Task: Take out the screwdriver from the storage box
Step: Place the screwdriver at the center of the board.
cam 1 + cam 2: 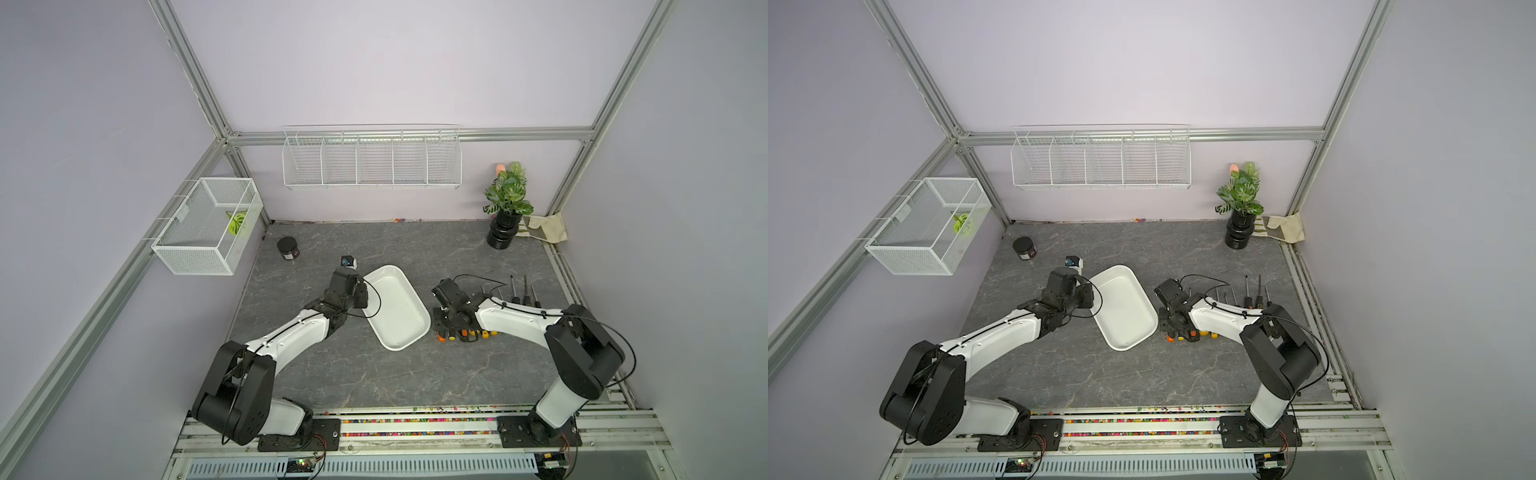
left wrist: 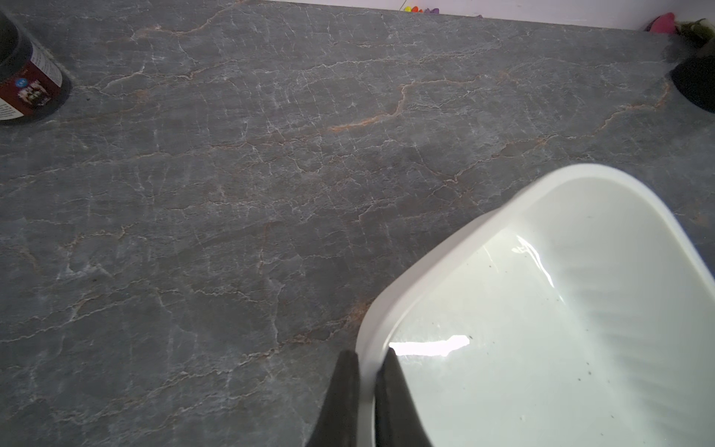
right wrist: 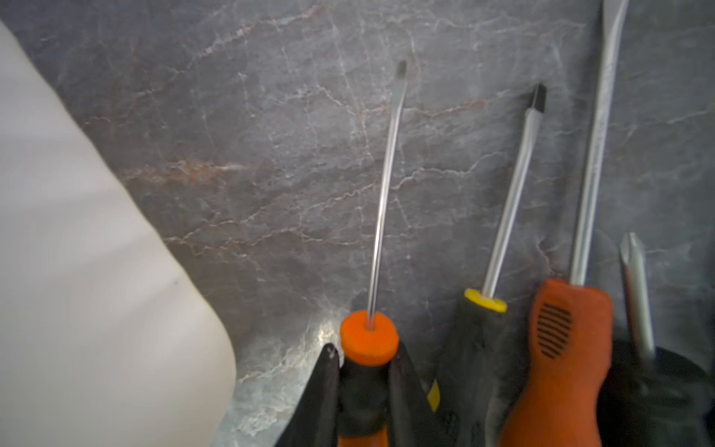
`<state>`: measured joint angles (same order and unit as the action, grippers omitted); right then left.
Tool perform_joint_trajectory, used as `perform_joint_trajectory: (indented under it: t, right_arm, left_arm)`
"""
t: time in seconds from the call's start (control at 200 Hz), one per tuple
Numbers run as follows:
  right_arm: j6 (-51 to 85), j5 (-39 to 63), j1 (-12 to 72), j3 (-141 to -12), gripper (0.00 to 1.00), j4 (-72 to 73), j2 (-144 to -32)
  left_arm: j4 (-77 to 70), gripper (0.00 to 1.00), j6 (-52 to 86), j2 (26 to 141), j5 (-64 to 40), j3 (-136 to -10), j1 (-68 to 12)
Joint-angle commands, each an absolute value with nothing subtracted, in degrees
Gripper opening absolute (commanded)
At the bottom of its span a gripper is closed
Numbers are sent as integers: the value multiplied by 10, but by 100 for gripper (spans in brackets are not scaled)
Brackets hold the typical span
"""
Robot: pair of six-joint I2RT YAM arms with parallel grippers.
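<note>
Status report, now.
Left gripper shut on rim of shallow white plastic storage box, box empty. Right gripper shut on orange-collared black-handled screwdriver, outside box. Other screwdrivers close alongside.

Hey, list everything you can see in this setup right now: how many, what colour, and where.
storage box: one, white, empty, table centre
held screwdriver: one, orange collar, just right of the box
other screwdrivers: several, orange, yellow and black handles, in a row right of it; arm hides the count
jar: one, black, far left
potted plant: one, green, black pot, far right
cloth bag: one, beige, right corner
mesh basket: one, white, left wall
wire rack: one, white, back wall
table: grey marble
left claw: black, shut on the box's rim
right claw: black, shut on the held screwdriver
</note>
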<state>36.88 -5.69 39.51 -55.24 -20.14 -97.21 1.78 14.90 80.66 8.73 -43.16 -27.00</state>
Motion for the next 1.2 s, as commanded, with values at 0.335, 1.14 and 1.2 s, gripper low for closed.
perform_joint_trajectory:
  t: [0.335,1.14,1.2]
  right_arm:
    - [378,-58,387,-543,18,-203,-981]
    - [384,-48,388,-535,34,-196,-919]
    - [383,-50,387,-530,35,-195,-904]
  left_arm:
    - [0,0,146,823,73,-423,-270]
    - [20,0,121,818,86,-440,-274]
    - [17,0,111,816,93,-438,-281]
